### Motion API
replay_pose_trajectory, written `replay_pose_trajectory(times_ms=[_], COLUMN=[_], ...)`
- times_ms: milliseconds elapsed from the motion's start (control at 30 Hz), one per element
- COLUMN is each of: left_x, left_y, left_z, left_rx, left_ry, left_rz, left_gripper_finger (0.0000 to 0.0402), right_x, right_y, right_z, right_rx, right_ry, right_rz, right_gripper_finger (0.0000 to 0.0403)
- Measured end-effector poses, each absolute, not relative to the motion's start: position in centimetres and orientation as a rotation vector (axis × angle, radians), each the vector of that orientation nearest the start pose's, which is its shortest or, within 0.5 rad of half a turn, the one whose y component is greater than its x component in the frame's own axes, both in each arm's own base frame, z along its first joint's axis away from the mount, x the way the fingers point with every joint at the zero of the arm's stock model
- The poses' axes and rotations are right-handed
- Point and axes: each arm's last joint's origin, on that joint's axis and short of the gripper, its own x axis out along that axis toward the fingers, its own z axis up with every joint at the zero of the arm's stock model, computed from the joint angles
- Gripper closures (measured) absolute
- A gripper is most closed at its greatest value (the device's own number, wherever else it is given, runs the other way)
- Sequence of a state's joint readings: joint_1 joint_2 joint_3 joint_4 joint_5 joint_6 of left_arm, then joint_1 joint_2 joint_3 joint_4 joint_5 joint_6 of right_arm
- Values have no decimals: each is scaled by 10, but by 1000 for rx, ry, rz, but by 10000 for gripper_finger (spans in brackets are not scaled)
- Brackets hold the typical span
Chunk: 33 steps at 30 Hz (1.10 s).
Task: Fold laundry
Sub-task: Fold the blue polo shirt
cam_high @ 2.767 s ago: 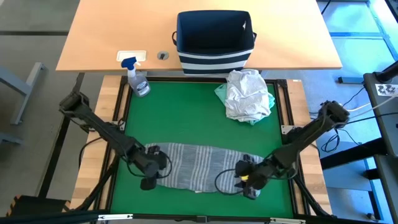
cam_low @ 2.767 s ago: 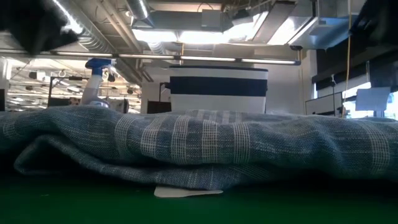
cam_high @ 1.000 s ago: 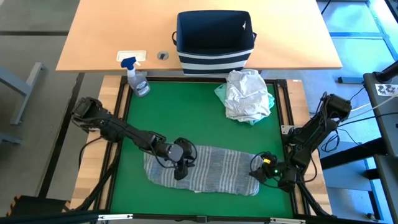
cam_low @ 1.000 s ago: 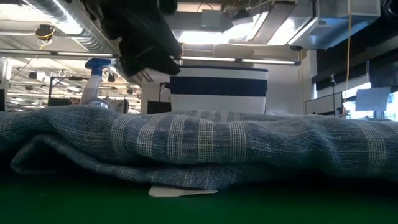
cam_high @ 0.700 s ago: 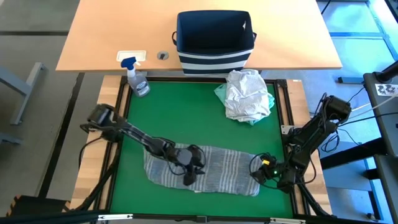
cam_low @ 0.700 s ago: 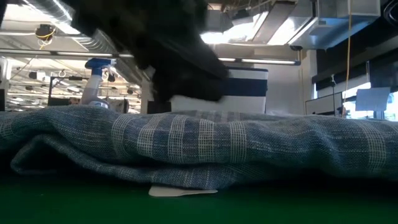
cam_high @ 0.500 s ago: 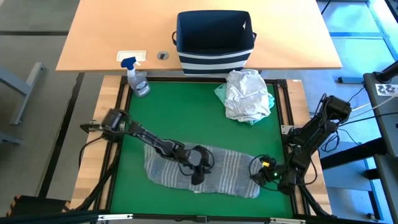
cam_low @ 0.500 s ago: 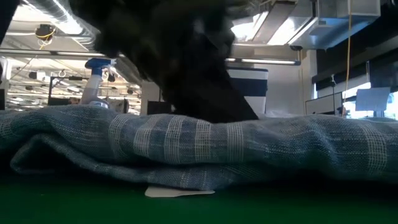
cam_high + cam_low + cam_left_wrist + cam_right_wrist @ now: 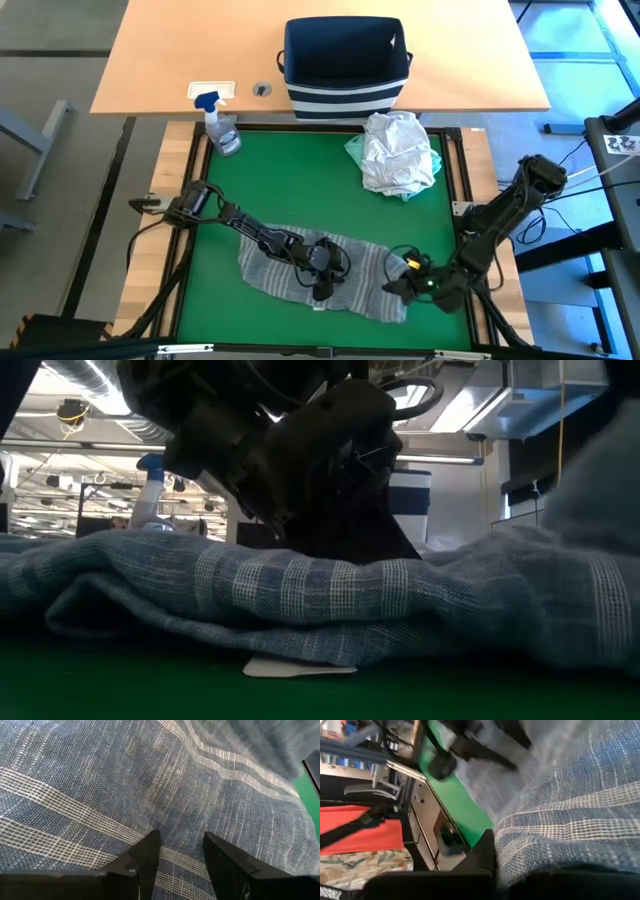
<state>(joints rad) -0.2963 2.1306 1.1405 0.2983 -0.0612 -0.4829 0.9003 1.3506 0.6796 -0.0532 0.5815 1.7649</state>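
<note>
Shirt (image 9: 300, 268) of grey-blue stripes lies flattened on the green mat (image 9: 300, 190) toward six o'clock, with the left gripper (image 9: 322, 283) pressed down on its middle, fingers (image 9: 145, 857) spread apart on the cloth. At about four o'clock of the mat the right gripper (image 9: 400, 285) has its fingers pressed together, pinching the shirt's right end, which is bunched and raised. White t-shirt (image 9: 398, 150) sits crumpled over a mint garment (image 9: 355, 150) near one o'clock, just below the striped basket (image 9: 345, 65).
</note>
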Motion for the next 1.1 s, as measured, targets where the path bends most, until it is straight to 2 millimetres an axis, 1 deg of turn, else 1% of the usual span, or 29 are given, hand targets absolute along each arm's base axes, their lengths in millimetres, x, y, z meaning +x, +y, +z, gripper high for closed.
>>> replay_pose_trajectory(times_ms=[167, 233, 267, 300, 333, 400, 467, 533, 567, 667, 733, 833, 867, 967, 1100], left_x=[402, 403, 403, 402, 402, 399, 387, 369, 358, 327, 310, 292, 289, 285, 287], left_y=[-121, -121, -121, -122, -123, -125, -125, -127, -128, -132, -135, -137, -136, -132, -126], left_z=[94, 98, 104, 111, 122, 153, 187, 211, 217, 225, 220, 191, 180, 159, 135], left_rx=[-336, -329, -327, -318, -307, -293, -287, -268, -246, -174, -125, -55, -47, -89, -139], left_ry=[698, 692, 686, 680, 660, 609, 605, 655, 711, 877, 978, 1079, 1086, 1059, 1033], left_rz=[-65, -73, -79, -87, -101, -122, -126, -128, -118, -60, -15, 31, 42, 72, 66], left_gripper_finger=[250, 250, 250, 250, 250, 250, 250, 250, 250, 250, 250, 250, 250, 250, 250], right_x=[201, 210, 213, 216, 218, 219, 219, 219, 219, 219, 220, 220, 220, 222, 238], right_y=[181, 175, 172, 169, 167, 165, 165, 165, 165, 164, 164, 164, 164, 165, 165], right_z=[212, 217, 218, 219, 219, 218, 218, 218, 218, 218, 218, 219, 219, 221, 224], right_rx=[1176, 1157, 1150, 1148, 1142, 1146, 1145, 1141, 1142, 1142, 1145, 1148, 1151, 1165, 1215], right_ry=[571, 561, 560, 563, 566, 575, 581, 583, 583, 564, 555, 549, 546, 528, 439], right_rz=[-226, -224, -224, -225, -227, -227, -225, -229, -232, -244, -246, -245, -243, -225, -160], right_gripper_finger=[400, 400, 400, 400, 400, 400, 400, 401, 401, 401, 401, 401, 401, 401, 401])
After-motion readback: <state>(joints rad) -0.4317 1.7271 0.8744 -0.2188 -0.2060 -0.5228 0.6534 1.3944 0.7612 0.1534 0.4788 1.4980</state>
